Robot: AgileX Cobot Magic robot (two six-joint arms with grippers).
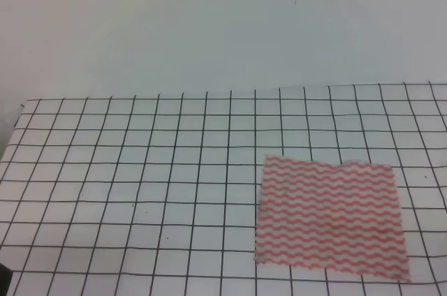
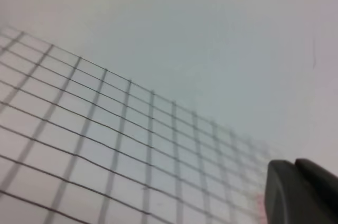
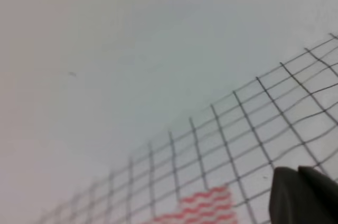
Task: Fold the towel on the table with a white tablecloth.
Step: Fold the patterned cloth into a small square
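The towel point(image 1: 330, 219), pink-red and white with wavy stripes, lies spread flat on the white tablecloth point(image 1: 140, 170) at the front right of the table. Only a dark bit of the left gripper shows in the exterior high view, at the bottom-left corner. In the left wrist view only a dark finger point(image 2: 301, 195) juts in at the bottom right, with a faint pink blur of towel point(image 2: 260, 206) beside it. The right wrist view shows a similar dark finger point(image 3: 303, 197) at its bottom right and a corner of the towel point(image 3: 203, 206) at the bottom edge. Whether either gripper is open cannot be told.
The black-gridded cloth covers the whole table, whose far edge point(image 1: 209, 93) meets a plain pale wall point(image 1: 209, 24). The table's left edge point(image 1: 8, 149) shows at the left, with a dark bit of the left gripper at the front-left corner.
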